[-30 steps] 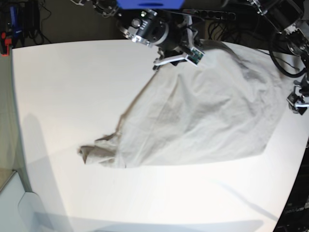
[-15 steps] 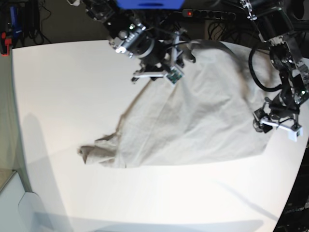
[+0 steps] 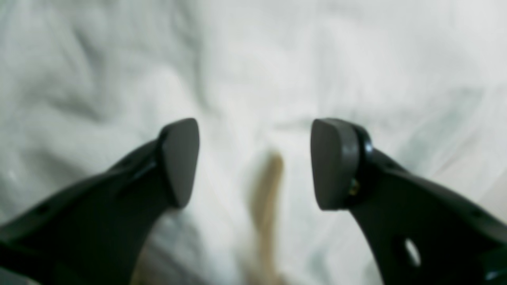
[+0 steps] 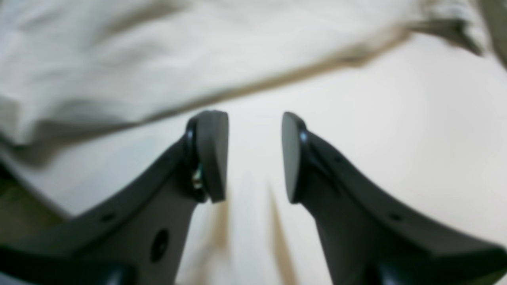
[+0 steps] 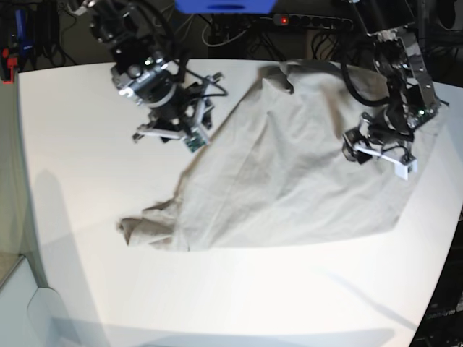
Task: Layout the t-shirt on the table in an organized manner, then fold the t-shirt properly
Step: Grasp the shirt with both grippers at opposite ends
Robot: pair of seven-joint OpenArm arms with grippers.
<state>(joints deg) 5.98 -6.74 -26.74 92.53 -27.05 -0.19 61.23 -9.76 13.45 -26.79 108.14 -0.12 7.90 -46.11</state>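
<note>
I am looking across the white tabletop [image 5: 239, 289], whose near half is lying bare. Working away from me, the first thing I am meeting is the t-shirt [image 5: 289, 181]: its near-left end is bunching into a small crumpled wad [image 5: 145, 231], likely a sleeve or corner, while the main body is spreading flatter toward the far right, with creases running through it and a rumpled lump at its far edge.

Beyond that, the right gripper [image 5: 173, 134] is hanging over bare tabletop just beside the shirt's left edge. In the right wrist view its jaws are standing partly open around nothing, the cloth's edge lying just ahead of them. The left gripper [image 5: 380, 153] is hovering over the shirt's right part; in the left wrist view its jaws are gaping wider, also empty, with wrinkled cloth beneath.

I am judging this fabric light, limp and soft: it will be sagging from any pinch point, dragging across the surface and keeping its wrinkles unless pulled taut. Nothing fragile here, but a shallow pinch may be slipping off or catching only one layer. I am thinking the hold points are edges and corners, the hem and the shoulders, taken by both arms well apart so the cloth can be stretched flat. The bunched wad near me is needing teasing out first.
</note>
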